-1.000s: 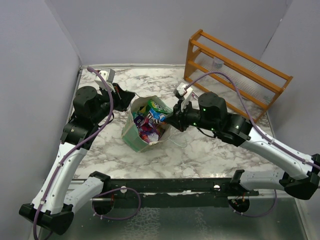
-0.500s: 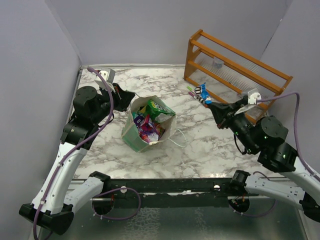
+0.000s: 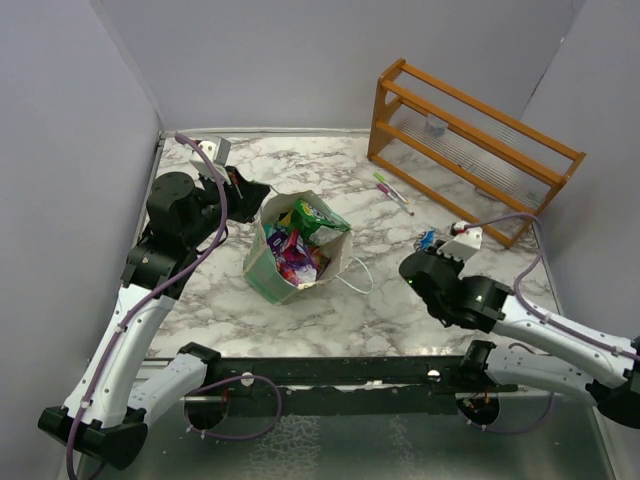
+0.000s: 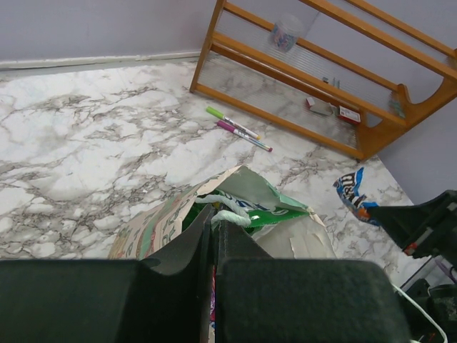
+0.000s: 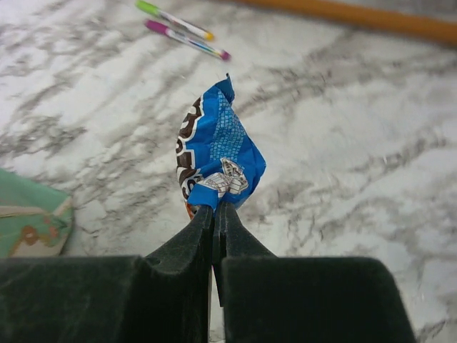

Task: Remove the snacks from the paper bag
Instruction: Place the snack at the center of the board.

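At the far left we are seeing the left arm (image 3: 180, 215) standing over the marble worktop (image 3: 300, 320). Its jaws are pressed fully together on a white cord handle of the paper bag (image 3: 262, 268). In the left wrist view the mint-green rim and a white cord handle (image 4: 230, 215) are sitting right at the jaw tips. The bag is standing open-mouthed on the worktop, left of centre and tilting a little. Inside it the snacks (image 3: 296, 256) are lying packed together. We are making out purple, red and blue packets, and a green packet (image 3: 318, 216) is poking out over the far-right rim. Further right and farther back, a green-capped pen (image 4: 214, 113) and a pink pen (image 4: 246, 137) are lying side by side on the worktop. They are lying near the wooden rack (image 3: 470, 140), which is standing along the far right. On the right, the right arm (image 3: 470, 300) is bending low, and its jaws are pinched shut on the near end of a blue snack packet (image 5: 214, 153), well apart from the bag. That packet is hanging clear above the worktop
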Action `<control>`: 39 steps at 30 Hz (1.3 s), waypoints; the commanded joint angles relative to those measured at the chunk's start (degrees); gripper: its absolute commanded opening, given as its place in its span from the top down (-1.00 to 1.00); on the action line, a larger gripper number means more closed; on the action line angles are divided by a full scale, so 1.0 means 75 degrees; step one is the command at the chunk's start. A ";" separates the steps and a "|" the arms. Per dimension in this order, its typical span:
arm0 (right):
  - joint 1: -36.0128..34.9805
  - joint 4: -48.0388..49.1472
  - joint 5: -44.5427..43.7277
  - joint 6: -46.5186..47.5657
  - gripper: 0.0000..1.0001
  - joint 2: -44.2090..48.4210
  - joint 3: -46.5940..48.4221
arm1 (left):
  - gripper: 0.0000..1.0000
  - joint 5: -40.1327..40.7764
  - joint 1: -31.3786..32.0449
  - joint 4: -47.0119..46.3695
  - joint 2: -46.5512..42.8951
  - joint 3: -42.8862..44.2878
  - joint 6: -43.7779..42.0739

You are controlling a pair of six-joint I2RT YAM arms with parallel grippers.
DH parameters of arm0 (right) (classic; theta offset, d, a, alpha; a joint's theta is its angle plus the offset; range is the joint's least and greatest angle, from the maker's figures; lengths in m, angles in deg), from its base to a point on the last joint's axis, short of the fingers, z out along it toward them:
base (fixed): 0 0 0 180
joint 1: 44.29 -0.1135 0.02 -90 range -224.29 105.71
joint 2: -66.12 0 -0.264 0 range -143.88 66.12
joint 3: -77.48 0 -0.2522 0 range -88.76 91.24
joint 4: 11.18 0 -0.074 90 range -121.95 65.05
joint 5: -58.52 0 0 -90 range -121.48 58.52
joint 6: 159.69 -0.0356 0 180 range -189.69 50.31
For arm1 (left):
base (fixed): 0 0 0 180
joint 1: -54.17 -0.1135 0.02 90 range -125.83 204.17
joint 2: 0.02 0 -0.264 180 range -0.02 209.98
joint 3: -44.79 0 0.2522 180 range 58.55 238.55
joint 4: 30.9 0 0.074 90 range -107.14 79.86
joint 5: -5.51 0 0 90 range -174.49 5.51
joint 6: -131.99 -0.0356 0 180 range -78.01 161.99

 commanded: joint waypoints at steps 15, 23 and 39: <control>0.0052 -0.3066 0.0153 -0.8205 0.87 -0.2533 -0.1382 | 1.00 -0.0099 -0.0010 -0.0810 -0.0165 0.0010 0.0144; 0.0049 -0.3582 0.0052 -0.7999 0.15 -0.1245 -0.1305 | 1.00 -0.0113 -0.0005 -0.0746 -0.0204 0.0011 0.0166; 0.0046 0.4796 0.4330 0.5305 -0.99 0.2762 -0.1215 | 1.00 -0.0100 -0.0005 -0.0749 -0.0171 0.0076 0.0171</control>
